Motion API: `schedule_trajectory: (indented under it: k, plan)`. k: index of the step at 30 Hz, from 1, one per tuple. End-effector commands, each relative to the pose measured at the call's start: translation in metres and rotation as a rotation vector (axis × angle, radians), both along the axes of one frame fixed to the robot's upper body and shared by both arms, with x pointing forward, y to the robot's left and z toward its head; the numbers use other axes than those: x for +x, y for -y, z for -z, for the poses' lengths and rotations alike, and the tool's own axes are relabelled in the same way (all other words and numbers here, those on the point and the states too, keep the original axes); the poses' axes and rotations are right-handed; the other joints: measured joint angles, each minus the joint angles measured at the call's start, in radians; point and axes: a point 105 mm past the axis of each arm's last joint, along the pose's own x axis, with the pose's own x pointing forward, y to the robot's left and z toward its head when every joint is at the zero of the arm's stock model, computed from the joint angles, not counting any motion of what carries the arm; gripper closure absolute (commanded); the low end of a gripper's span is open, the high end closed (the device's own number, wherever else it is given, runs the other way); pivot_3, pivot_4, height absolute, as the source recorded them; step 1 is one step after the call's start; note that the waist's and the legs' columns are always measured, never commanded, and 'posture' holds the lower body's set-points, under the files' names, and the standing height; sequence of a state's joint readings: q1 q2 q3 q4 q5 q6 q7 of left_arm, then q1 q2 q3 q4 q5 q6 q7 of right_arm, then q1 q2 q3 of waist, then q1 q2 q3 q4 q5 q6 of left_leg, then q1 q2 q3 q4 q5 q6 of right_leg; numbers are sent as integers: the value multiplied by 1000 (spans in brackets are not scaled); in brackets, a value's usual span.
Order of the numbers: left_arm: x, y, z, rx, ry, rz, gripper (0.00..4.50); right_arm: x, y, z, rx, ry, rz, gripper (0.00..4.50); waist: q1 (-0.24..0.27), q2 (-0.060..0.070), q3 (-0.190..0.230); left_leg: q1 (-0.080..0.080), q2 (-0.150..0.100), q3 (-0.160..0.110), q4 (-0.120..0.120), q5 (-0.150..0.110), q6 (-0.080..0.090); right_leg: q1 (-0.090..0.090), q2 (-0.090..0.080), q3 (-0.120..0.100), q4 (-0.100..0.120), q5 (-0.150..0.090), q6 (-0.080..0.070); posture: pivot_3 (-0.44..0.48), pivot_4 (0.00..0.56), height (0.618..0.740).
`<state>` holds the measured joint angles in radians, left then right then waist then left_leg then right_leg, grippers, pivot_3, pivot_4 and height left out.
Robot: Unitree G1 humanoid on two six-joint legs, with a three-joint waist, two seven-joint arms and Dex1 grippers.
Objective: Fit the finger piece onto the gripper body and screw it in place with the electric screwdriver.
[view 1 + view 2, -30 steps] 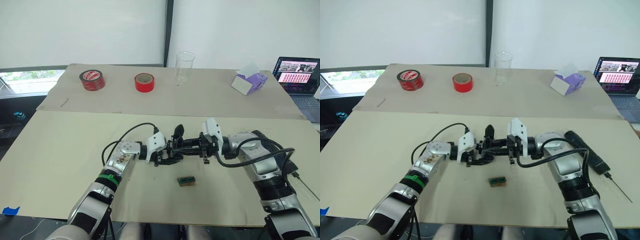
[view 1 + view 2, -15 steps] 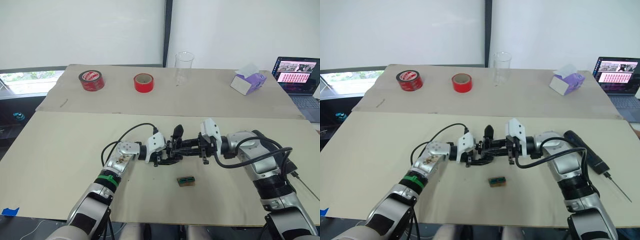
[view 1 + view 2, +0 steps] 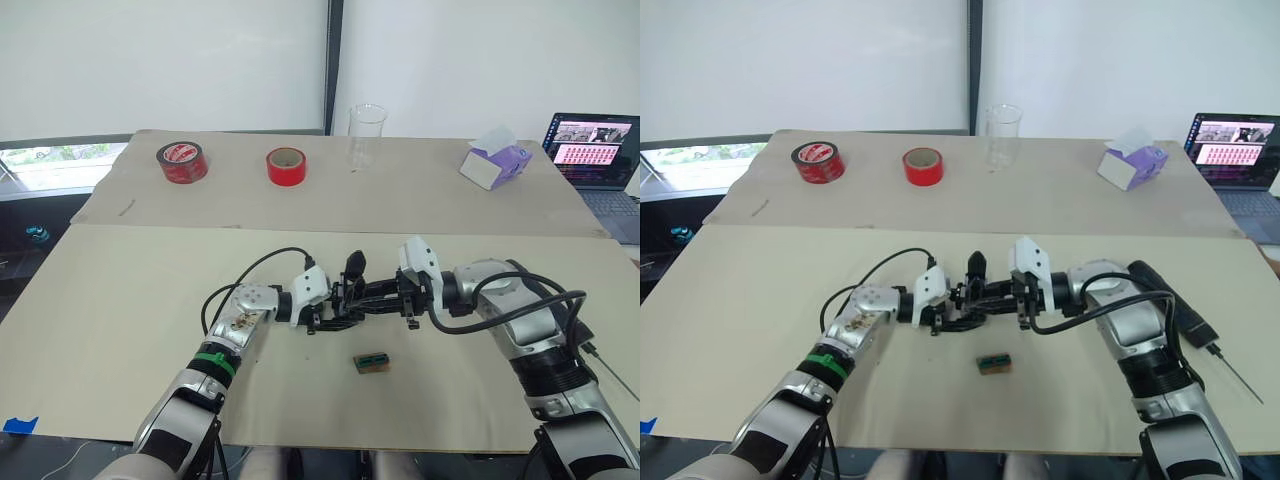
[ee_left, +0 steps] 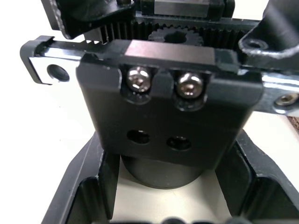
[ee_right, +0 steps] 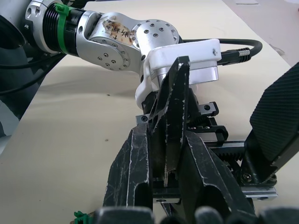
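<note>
Right wrist view tells most: the right gripper (image 5: 168,186) has its two fingers pressed together on the finger piece (image 5: 172,109), which stands up between them with its pointed tip uppermost, and just past it lies the toothed rail of the gripper body (image 5: 219,144). From the head views the body (image 3: 345,300) sits mid-table between the two arms, with the left gripper (image 3: 325,308) reaching in from the robot's left and the right from the opposite side, so the piece meets the body along a line running left to right. In the left wrist view the body's blocky face (image 4: 170,121), with two screws and two open holes, fills the space between the left fingers (image 4: 81,186); they flank its round base closely, though whether they clamp it I cannot tell. The electric screwdriver (image 3: 1175,305) lies on the table beyond the right forearm, nearer that arm, its bit pointing toward the robot. A small green-brown block (image 3: 373,362) rests just in front of the grippers. Compared with a second ago, the arms and parts look practically unmoved; only the camera has drifted slightly.
</note>
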<state>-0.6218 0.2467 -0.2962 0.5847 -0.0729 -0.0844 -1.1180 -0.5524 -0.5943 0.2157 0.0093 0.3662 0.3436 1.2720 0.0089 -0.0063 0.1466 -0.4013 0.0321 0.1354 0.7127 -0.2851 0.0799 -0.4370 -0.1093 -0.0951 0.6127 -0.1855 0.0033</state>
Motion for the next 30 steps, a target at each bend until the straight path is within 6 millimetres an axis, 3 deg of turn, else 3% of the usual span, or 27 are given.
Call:
schedule_trajectory:
  k: [1, 4, 17, 30]
  plan:
    - [-10, -6, 22, 51, -74, 9, 2190, 6, 0, 14, -91, -49, 54, 4111, -1, 0, 0, 0, 0, 0, 0, 0, 0, 0, 0, 0, 0, 0, 0, 0, 150, 740]
    - [-12, -5, 22, 45, -82, 20, 2190, 17, 0, 18, -118, -52, 108, 4112, -7, 0, -2, 1, 1, 0, 0, 0, 0, 1, 0, 0, 0, 0, 0, 0, 150, 740]
    - [-18, -10, 28, 53, -187, 20, 2190, 25, 15, 41, -173, -168, 144, 4112, -23, -2, -21, 5, 2, 0, -3, 0, -1, 3, 0, 0, 0, -1, -1, 0, 150, 740]
    - [-15, -11, 31, 76, -175, -1, 2190, 20, 2, 27, -175, -109, 77, 4112, -23, -1, -22, 7, 2, 0, -4, -1, -1, 4, -3, 0, 0, -1, -2, 0, 150, 740]
